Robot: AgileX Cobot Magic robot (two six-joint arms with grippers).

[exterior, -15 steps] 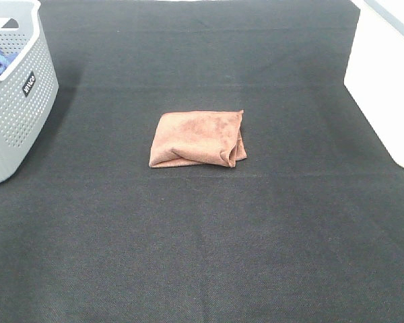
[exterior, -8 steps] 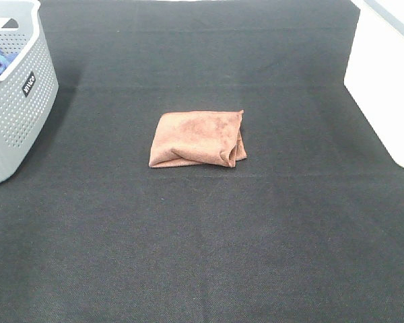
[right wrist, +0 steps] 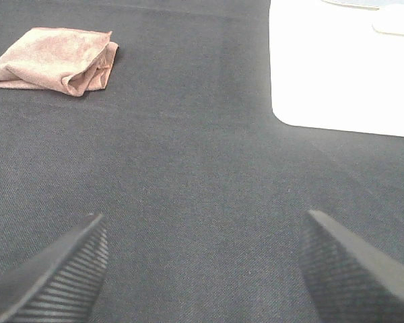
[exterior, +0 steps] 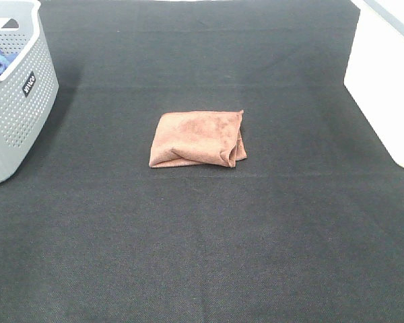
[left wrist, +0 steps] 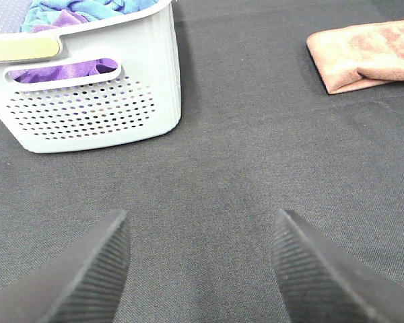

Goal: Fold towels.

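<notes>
The reddish-brown towel [exterior: 198,138] lies folded into a small rectangle in the middle of the black table. It also shows in the left wrist view [left wrist: 363,54] and in the right wrist view [right wrist: 54,59]. No arm shows in the exterior high view. My left gripper [left wrist: 200,266] is open and empty, high over the bare table, well away from the towel. My right gripper [right wrist: 202,269] is open and empty, also over bare table, apart from the towel.
A grey perforated basket [exterior: 17,101] stands at the far left with blue and purple cloths [left wrist: 67,67] inside. A white container [exterior: 384,81] stands at the right edge. The black table cover [exterior: 202,242] spreads around the towel.
</notes>
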